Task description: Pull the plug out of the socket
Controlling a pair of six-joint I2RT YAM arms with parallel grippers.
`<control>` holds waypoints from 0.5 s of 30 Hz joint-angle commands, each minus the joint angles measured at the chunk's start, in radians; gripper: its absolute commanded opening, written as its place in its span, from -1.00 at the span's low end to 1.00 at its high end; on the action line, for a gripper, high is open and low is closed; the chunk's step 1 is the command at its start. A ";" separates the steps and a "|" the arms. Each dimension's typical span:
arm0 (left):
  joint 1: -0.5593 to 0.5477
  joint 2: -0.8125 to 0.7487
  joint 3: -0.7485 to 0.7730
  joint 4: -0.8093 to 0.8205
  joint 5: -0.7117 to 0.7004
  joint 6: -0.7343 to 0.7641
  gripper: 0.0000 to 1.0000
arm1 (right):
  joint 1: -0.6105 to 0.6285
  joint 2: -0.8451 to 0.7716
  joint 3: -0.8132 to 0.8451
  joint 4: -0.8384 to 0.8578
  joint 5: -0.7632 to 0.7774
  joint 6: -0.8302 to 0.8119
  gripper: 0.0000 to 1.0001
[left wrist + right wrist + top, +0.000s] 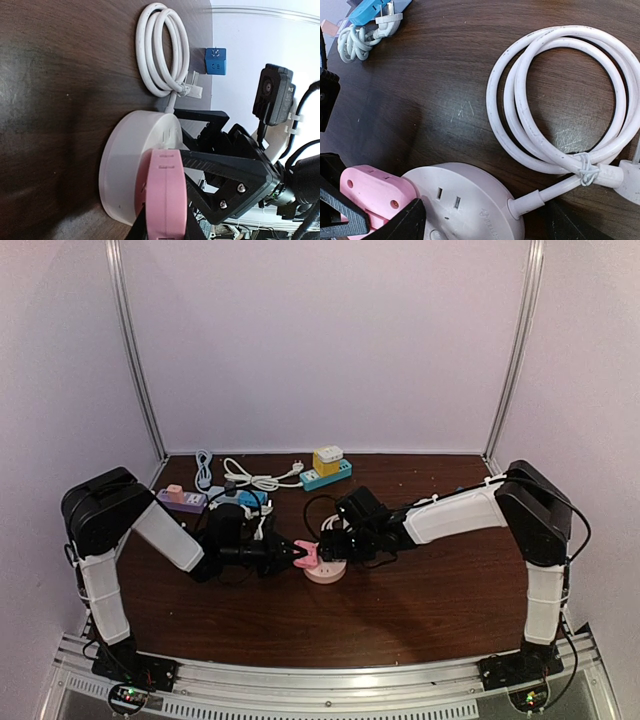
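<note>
The left gripper [295, 554] is seen closed narrowly on the pink plug [165, 195], one finger on each flat side. The plug is seated in the round white socket [465, 200], at its rim, near the middle of the dark wooden table [420, 90]. The right gripper [335, 548] is spread wide astride the socket; firm contact cannot be confirmed. The plug is judged light, rigid and smooth, so slipping is a risk, and a grip low on its flat faces is advised. The socket is likewise light and likely to lift unless braced. No container is visible; two spare slots on the socket are unoccupied. A coiled white cable [560, 100] trails from it.
</note>
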 commanded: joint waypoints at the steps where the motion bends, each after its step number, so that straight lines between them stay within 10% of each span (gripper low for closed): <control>1: -0.006 -0.032 0.026 0.260 0.069 -0.007 -1.00 | 0.007 0.113 -0.062 -0.244 0.064 -0.038 0.65; 15: -0.005 -0.164 0.105 -0.147 0.052 0.238 -1.00 | 0.007 0.128 -0.073 -0.247 0.099 -0.063 0.65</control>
